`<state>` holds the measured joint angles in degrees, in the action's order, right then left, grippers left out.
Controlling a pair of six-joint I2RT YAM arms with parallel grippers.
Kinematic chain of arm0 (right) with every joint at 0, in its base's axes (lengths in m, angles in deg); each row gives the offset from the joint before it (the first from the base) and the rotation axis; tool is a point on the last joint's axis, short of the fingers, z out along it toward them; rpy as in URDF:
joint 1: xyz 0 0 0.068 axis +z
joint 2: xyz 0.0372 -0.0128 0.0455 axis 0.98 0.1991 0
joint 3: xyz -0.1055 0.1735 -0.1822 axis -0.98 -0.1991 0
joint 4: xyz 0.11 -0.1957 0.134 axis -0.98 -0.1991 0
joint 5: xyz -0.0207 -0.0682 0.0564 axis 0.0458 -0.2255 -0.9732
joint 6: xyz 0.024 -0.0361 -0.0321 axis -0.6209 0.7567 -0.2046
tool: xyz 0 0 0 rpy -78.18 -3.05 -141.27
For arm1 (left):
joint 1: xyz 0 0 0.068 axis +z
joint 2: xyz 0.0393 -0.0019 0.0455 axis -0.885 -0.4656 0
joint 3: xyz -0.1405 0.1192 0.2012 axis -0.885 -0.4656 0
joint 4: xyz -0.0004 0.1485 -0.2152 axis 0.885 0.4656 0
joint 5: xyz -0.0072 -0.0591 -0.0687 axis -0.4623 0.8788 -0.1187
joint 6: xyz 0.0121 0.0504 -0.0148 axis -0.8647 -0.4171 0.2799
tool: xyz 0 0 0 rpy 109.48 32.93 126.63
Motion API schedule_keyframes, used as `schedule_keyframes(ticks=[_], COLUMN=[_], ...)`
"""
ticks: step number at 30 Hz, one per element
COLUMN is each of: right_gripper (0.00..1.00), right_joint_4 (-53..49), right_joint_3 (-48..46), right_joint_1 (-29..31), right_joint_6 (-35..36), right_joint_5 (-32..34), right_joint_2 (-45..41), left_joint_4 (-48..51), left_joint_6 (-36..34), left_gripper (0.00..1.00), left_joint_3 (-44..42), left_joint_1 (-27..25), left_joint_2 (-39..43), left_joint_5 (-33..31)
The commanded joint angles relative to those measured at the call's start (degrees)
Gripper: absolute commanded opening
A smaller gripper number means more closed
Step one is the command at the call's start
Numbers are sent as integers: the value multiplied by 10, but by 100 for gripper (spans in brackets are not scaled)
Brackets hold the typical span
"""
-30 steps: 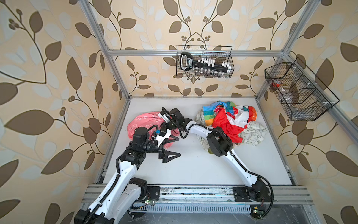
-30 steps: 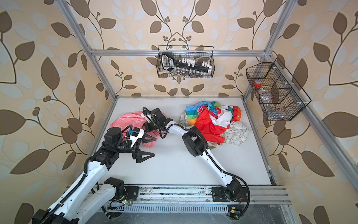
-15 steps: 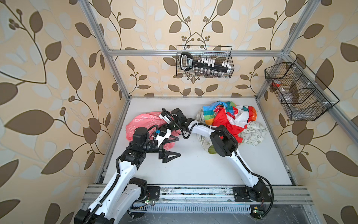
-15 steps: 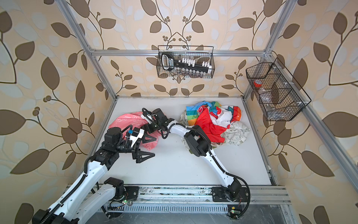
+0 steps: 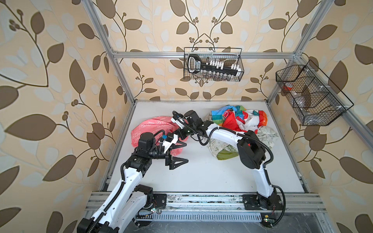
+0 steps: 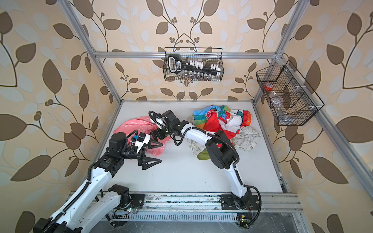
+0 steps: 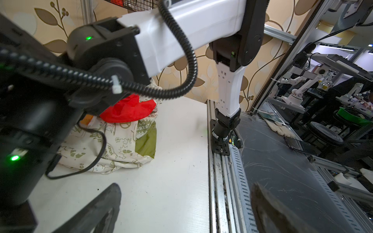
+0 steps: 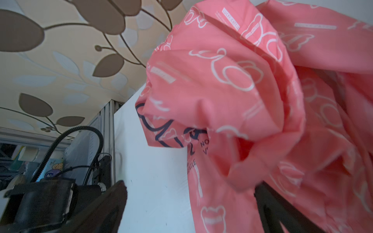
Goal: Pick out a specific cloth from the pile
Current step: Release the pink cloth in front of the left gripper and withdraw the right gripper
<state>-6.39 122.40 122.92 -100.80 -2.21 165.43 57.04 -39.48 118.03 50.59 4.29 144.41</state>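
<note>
The cloth (image 5: 150,129) (image 6: 133,127), coral-pink with white bear outlines, lies bunched on the left of the white table (image 5: 201,171). In the right wrist view the cloth (image 8: 232,84) fills the middle and right of the frame, its dark-blue logo showing. My right gripper (image 8: 189,201) (image 5: 181,134) reaches across to it and stands open; loose fabric hangs between the jaws against one finger. My left gripper (image 5: 182,152) (image 7: 184,209) hovers open and empty just in front of the cloth. The pile (image 5: 240,121) (image 6: 222,123) sits at the back right: a striped red fabric over a cream printed one (image 7: 121,141).
A wire basket (image 5: 213,64) with tools hangs on the back wall, another wire basket (image 5: 310,94) on the right wall. Metal frame posts edge the table, and a rail (image 5: 201,199) carrying both arm bases runs along the front. The right arm's elbow (image 5: 250,151) overhangs the pile's near edge.
My right gripper has gone from shut to open, letting go of the pink cloth, which has slumped onto the table. Its elbow has shifted slightly right. The left arm has stayed still.
</note>
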Motion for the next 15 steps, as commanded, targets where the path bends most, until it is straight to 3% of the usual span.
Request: schedule_keyframes(ticks=[1,4,7,12,15], right_gripper=[100,100,100,100,100], right_joint_4=[-51,-63,-60,-50,-48], right_joint_3=[-49,-129,-214,-314,-347], right_joint_1=[-9,-23,-45,-117,-190], right_joint_6=[20,22,18,47,48], right_joint_5=[63,115,159,234,226], right_joint_2=[-71,-151,-250,-421,-489], left_joint_4=[-4,-28,-55,-65,-51], left_joint_6=[-6,33,91,156,165], left_gripper=[99,99,99,99,99], left_joint_3=[-4,-6,-7,-16,-16], left_joint_1=[-4,-5,-6,-7,-6], left_joint_2=[9,11,12,5,-20], left_joint_5=[-16,-82,-206,-513,-657])
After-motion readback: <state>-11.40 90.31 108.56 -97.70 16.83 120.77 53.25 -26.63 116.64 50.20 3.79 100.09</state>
